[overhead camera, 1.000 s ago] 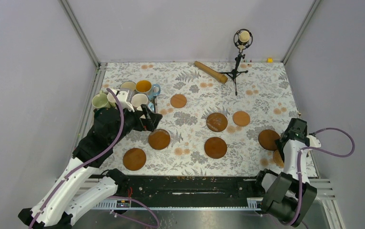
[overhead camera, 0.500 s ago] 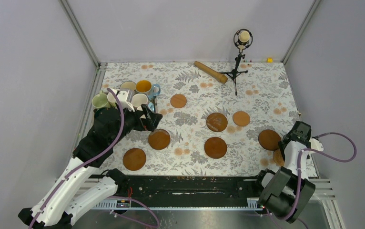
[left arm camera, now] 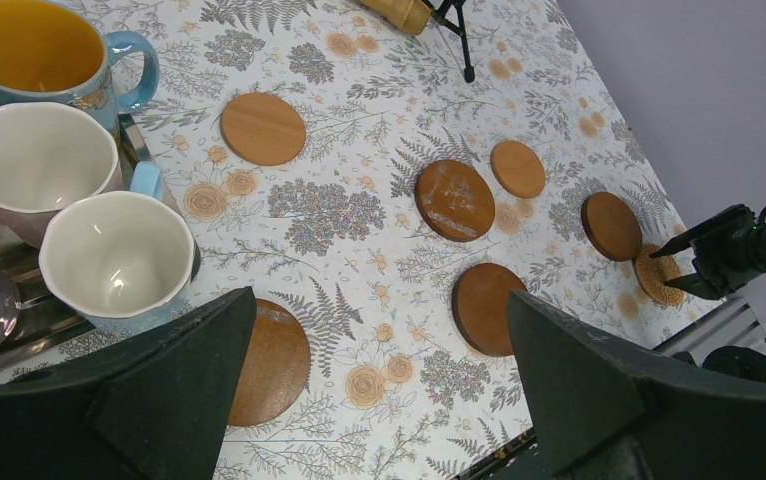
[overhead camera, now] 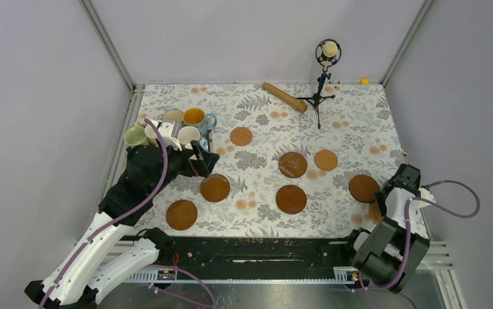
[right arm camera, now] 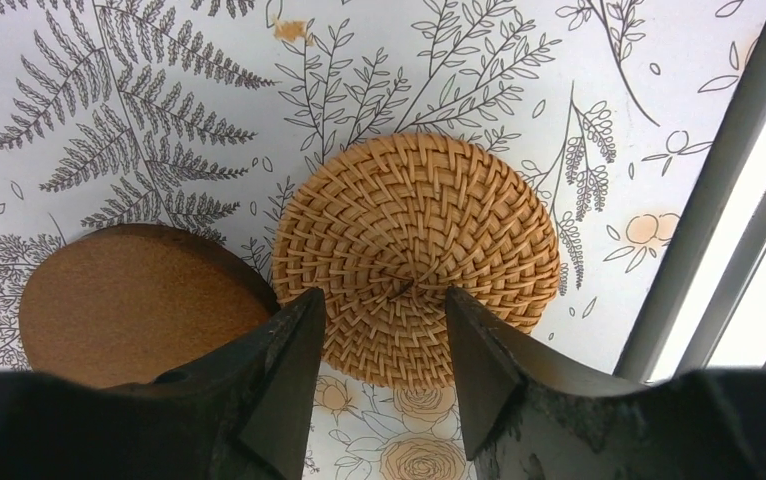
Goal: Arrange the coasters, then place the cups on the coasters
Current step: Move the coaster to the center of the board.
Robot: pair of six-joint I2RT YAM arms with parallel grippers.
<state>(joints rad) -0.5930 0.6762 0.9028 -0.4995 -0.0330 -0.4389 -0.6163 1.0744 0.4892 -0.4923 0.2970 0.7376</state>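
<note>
Top external view: the fern-printed worktop (overhead camera: 360, 116) has wooden coasters (overhead camera: 291, 199) scattered across its middle. The mugs (left arm camera: 119, 255) are bunched at the far-left corner, none yet on a disc. The left hand (left arm camera: 379, 330) hangs beside them with its jaws wide and holding nothing.

The step in hand is on the right. The right hand (right arm camera: 374, 310) is poised half-open and gripping nothing, low over the near part of the woven rattan coaster (right arm camera: 419, 230). That coaster lies at the right near edge, just beside the metal rail (right arm camera: 699, 200) and up against a dark wooden coaster (right arm camera: 129, 300).

A flat disc probably gives little to pinch, so work one finger under its free rim. Draw it away from the rail and its neighbour — slowly, so that the dark disc is not dragged along.
</note>
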